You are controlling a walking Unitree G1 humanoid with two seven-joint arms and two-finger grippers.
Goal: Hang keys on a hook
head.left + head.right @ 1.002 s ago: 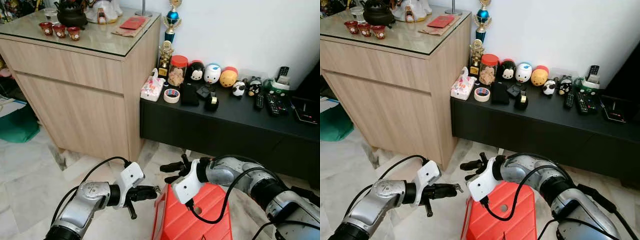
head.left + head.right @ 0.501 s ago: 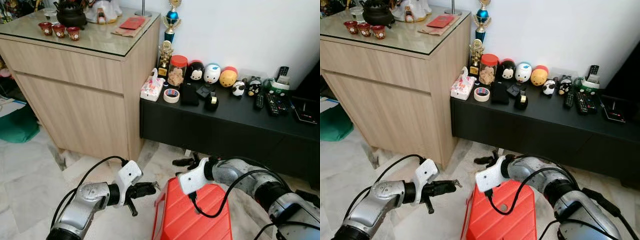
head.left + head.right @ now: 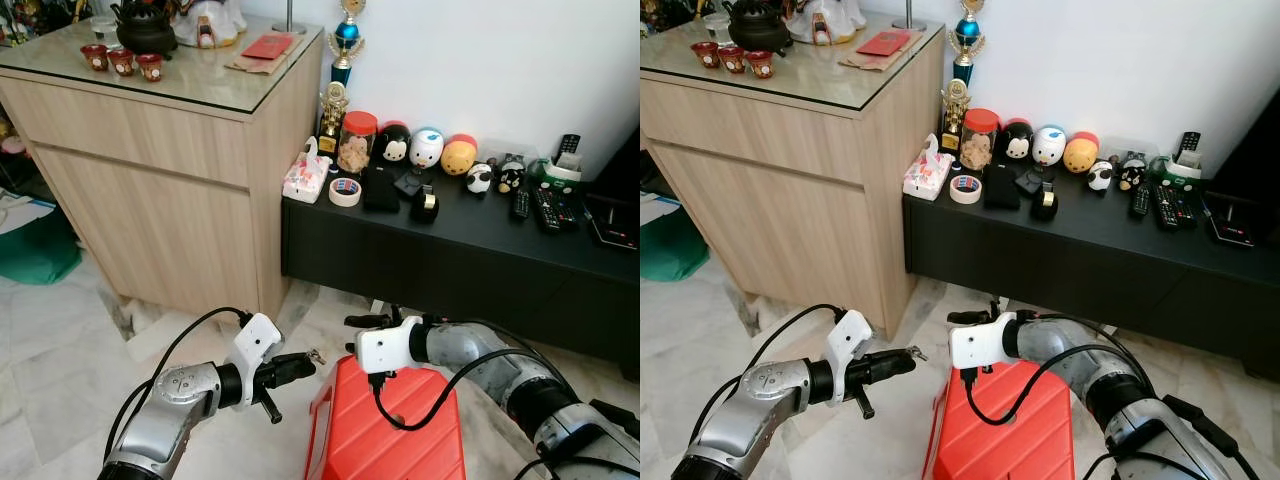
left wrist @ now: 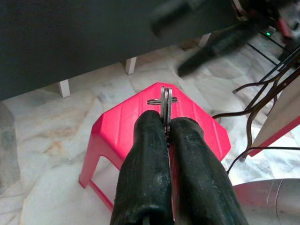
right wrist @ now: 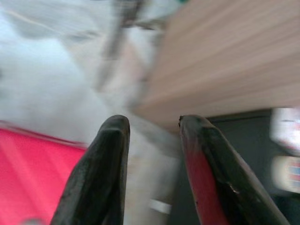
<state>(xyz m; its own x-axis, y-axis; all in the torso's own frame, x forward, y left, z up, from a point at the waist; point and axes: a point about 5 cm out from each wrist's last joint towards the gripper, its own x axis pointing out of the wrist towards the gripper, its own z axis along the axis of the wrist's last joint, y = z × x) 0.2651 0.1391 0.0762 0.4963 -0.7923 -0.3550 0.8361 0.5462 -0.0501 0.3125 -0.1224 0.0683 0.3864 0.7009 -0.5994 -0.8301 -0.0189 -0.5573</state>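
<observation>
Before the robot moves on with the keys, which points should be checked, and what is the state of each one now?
1. Keys pinched in left gripper: ok, fingers shut on them.
2. Right gripper free: ok, open and holding nothing, above the red stool.
3. Hook located: cannot tell, none can be made out.
4. Gap between the two arms: ok, they are apart.
5. Keys free of the stool: ok, they hang to its left in the air.
</observation>
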